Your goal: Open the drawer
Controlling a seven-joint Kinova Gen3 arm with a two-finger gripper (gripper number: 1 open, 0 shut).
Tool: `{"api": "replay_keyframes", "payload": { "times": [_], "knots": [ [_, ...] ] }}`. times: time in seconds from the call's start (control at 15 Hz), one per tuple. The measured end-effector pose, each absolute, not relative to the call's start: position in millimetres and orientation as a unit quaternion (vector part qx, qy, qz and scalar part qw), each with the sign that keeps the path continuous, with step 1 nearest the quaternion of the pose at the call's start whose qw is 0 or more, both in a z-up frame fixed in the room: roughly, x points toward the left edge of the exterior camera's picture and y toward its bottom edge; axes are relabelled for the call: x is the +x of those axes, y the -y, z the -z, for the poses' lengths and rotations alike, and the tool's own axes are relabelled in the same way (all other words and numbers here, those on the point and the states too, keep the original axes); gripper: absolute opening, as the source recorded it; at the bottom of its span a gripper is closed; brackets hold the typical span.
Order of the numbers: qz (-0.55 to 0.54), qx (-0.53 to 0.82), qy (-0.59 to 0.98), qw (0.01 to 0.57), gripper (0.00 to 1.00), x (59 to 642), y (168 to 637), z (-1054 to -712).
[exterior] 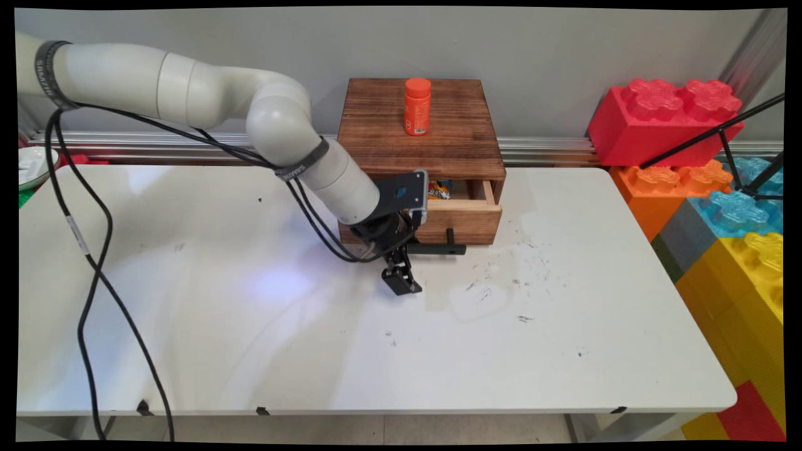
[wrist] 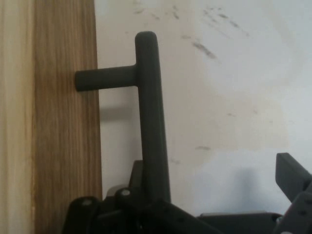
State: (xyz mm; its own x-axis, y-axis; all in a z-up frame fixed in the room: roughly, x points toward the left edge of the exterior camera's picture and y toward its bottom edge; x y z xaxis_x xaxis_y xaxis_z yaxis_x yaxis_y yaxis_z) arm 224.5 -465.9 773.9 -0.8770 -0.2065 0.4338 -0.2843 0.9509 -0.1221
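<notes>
Jaws stand spread wide, gripping nothing, beside the black T-shaped handle (wrist: pixel 152 112) of the part-open wooden drawer (exterior: pixel 463 216).

Main view overhead, wide; hand view close (shared: drawer handle (exterior: pixel 438 248)).

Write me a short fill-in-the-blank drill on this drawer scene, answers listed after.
1. The bottle on top of the wooden box is ____ in colour.
2. The box's drawer is pulled partly ____.
3. The gripper is beside the drawer's black ____.
4. The box stands on a ____ table.

Answers: orange; open; handle; white
</notes>
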Motion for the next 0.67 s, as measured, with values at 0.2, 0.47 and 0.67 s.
{"api": "replay_keyframes", "payload": {
  "times": [0.2,0.47,0.67],
  "knots": [
    [-0.087,0.12,0.966,0.213,1.0,218.2,452.4,-774.2],
    [-0.08,0.112,0.967,0.213,1.0,209.0,435.4,-774.7],
    [-0.075,0.108,0.968,0.213,1.0,202.8,423.3,-775.4]
  ]
}}
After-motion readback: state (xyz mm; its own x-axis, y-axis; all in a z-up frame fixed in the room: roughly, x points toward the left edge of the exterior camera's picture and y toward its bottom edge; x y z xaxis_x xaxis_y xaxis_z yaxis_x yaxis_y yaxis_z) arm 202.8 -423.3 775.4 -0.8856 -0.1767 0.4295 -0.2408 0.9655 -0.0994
